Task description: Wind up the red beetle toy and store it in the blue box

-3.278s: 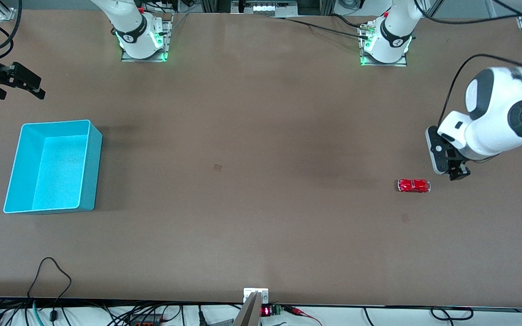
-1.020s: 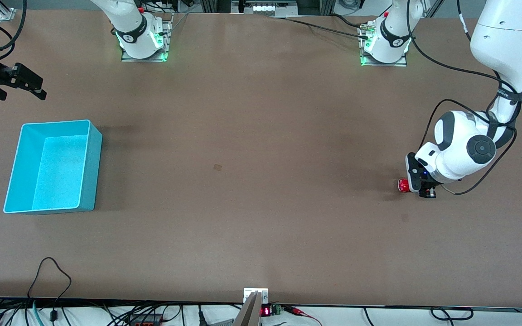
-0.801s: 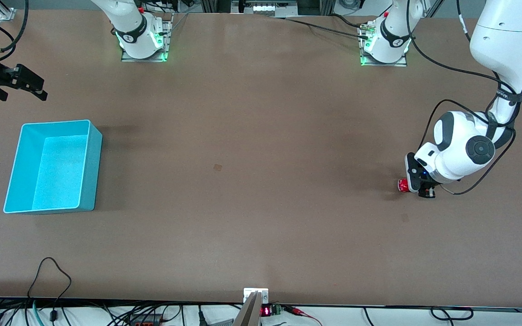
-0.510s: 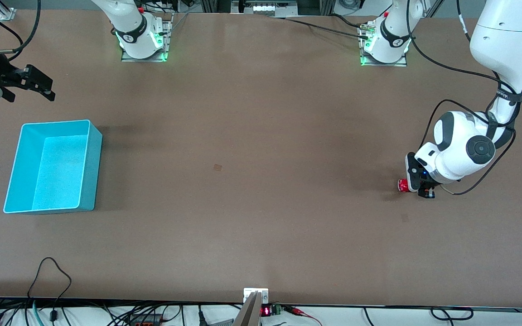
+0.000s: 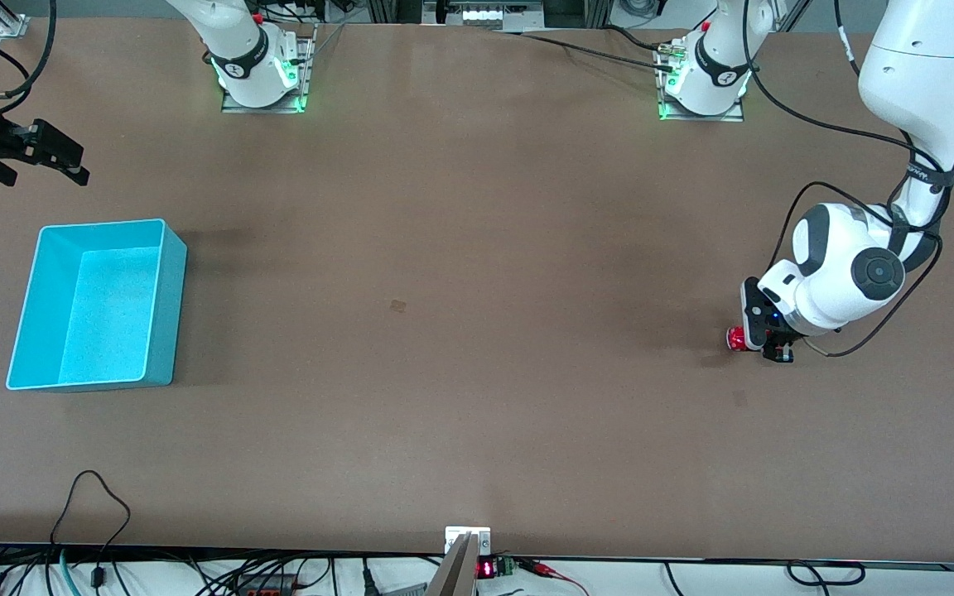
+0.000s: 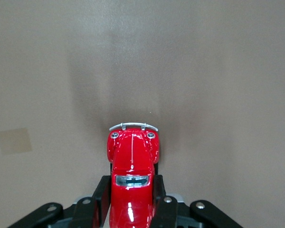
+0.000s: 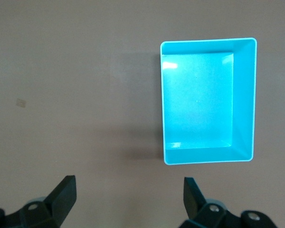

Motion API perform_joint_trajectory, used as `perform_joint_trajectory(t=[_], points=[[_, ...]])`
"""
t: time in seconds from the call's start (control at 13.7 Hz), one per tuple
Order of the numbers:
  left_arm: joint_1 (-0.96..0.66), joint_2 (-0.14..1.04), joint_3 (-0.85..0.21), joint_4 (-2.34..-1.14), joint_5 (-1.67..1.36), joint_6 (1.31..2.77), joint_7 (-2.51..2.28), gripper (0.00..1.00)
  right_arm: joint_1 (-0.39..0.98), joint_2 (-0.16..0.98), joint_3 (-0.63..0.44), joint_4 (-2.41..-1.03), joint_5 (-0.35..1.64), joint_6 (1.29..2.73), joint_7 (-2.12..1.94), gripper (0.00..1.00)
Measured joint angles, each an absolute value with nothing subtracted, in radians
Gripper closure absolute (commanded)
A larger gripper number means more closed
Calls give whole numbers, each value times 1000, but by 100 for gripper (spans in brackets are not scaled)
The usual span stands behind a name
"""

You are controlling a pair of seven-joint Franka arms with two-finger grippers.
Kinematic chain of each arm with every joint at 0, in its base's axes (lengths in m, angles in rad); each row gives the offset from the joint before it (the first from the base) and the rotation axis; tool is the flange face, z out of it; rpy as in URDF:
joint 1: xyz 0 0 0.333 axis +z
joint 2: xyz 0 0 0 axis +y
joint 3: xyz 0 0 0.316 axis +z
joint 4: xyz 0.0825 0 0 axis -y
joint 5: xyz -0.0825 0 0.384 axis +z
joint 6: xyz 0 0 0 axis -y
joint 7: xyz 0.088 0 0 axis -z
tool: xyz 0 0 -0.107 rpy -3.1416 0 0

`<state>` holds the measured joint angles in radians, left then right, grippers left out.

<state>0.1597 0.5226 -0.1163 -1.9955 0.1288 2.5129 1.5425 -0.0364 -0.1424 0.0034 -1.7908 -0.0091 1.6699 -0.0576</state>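
Note:
The red beetle toy (image 5: 738, 338) sits on the table toward the left arm's end; only its front end shows past the hand. In the left wrist view the toy (image 6: 132, 175) lies between the two black fingers (image 6: 100, 194), which press on its sides. My left gripper (image 5: 763, 340) is shut on it at table level. The blue box (image 5: 96, 304) stands open and empty toward the right arm's end; it also shows in the right wrist view (image 7: 206, 99). My right gripper (image 5: 42, 157) is open and empty, up in the air over the table beside the box; the arm waits.
A small square mark (image 5: 397, 306) lies on the brown table near its middle, and another (image 5: 740, 398) is nearer the front camera than the toy. Cables (image 5: 88, 505) trail along the table's front edge.
Earlier my left gripper was beside the toy; it came down over it and closed on its sides. In the last second it has held still. The right gripper has shifted slightly.

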Motion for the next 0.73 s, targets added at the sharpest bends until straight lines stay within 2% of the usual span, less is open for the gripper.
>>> perform_joint_trajectory(t=[0.36, 0.73], points=[[183, 524, -116, -1993, 129, 2513, 1547, 73, -40, -142, 3, -1791, -9, 1670, -58, 0], [295, 544, -115, -1962, 129, 2513, 1683, 73, -58, -141, 23, -1791, -9, 1670, -58, 0]])
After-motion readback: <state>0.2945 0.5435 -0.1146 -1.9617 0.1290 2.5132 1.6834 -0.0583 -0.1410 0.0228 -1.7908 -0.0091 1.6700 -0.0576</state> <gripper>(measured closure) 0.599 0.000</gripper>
